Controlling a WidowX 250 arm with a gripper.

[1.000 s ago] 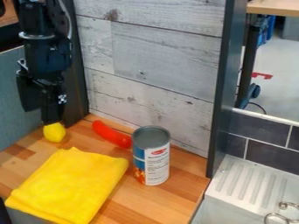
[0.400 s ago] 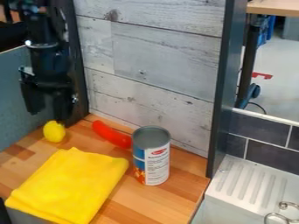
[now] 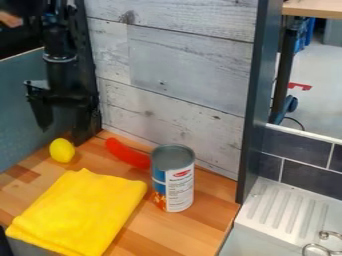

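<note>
Currently hanging at upper left with the tool spread wide, seemingly just above a yellow egg-shaped object resting on the table, behind a folded yellow cloth and left of a curved red object and upright can.

This is a toy kitchen — wooden counter, dark tiles, ridged drainboard.

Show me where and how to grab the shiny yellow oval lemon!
It's probably best to bring the black tool down from above and pinch the lemon on both sides of its fat middle. It looks stood on end, with its top uncovered. Pinching higher might slip, because it narrows there.
</note>
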